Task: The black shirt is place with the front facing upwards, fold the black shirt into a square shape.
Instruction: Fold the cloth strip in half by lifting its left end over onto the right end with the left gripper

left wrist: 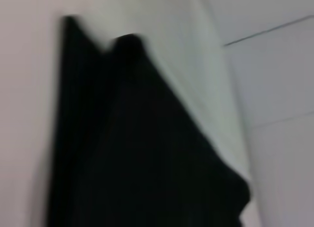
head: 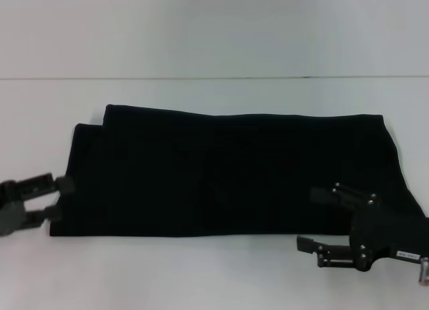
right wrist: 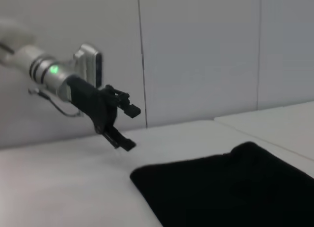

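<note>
The black shirt lies flat on the white table as a long folded band, with a stepped corner at its far left; no lettering shows. My left gripper is open just off the shirt's left edge. The right wrist view shows that gripper raised a little above the table, apart from the shirt, with nothing between its fingers. My right gripper stands open at the shirt's front right edge, one finger over the cloth and one over the table. In the left wrist view the shirt fills less than half of the picture.
The white table has a bare strip in front of the shirt and a wider one behind it. A thin seam runs across the far side. A panelled wall stands beyond the table.
</note>
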Tool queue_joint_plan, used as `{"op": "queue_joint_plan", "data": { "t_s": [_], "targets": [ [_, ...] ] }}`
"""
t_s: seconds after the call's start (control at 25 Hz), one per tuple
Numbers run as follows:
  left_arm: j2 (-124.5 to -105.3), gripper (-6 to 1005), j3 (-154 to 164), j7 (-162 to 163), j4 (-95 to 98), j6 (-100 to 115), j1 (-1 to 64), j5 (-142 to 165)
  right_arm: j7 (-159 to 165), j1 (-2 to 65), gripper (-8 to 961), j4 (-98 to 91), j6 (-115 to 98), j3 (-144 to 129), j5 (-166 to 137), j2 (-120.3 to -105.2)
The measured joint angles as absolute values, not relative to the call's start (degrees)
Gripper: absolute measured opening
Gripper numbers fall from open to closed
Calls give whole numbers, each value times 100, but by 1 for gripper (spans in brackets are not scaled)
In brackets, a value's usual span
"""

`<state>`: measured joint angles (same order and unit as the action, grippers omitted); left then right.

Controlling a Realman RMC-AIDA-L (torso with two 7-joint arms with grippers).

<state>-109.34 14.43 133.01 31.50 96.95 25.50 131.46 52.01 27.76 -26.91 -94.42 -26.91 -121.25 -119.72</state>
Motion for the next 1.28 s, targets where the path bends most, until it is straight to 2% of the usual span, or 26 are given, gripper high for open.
{"op": "queue_joint_plan", "data": {
  "t_s": [0.32,1.28],
  "targets": [
    [-10933,897,1478,14068,3366,9251,2623,13968,4756,2813,947,-2445,-8801,-2760,-12106,-11987],
    [-11032,879,1522,14529,3146,8299,2720,14109,4771,2874,948,-2347,-8796,-2697,-12075,-11998]
  ]
}}
